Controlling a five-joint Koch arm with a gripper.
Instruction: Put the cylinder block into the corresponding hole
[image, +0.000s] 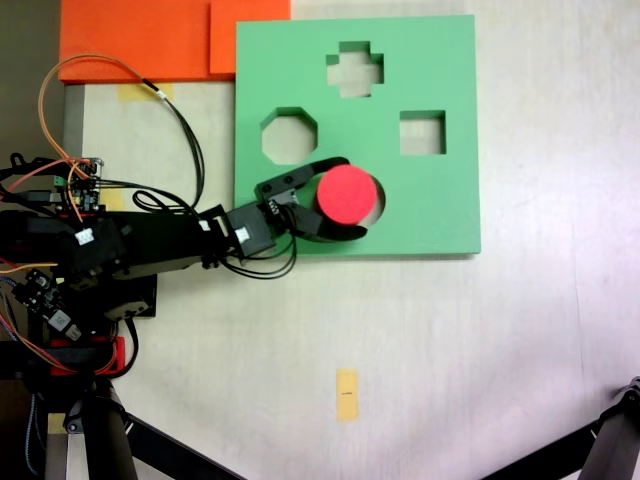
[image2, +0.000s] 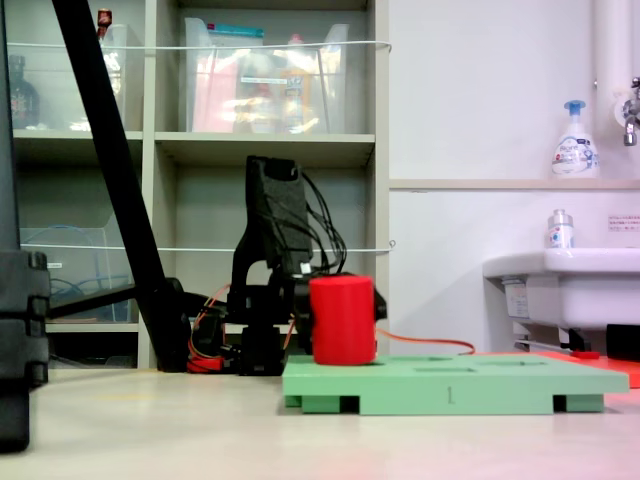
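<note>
In a fixed view from above, the red cylinder block stands upright on the green foam board, its flat round top facing up. It covers most of the circular hole, of which a pale sliver shows at the block's right edge. My gripper reaches in from the left with one black jaw above the block and one below, shut on it. In a fixed view from the side, the block has its base level with the top of the board, and the arm rises behind it.
The board also has a cross cut-out, an octagonal one and a square one. Orange foam sheets lie at the top left. A yellow tape mark sits on the table. Wires loop near the arm's base.
</note>
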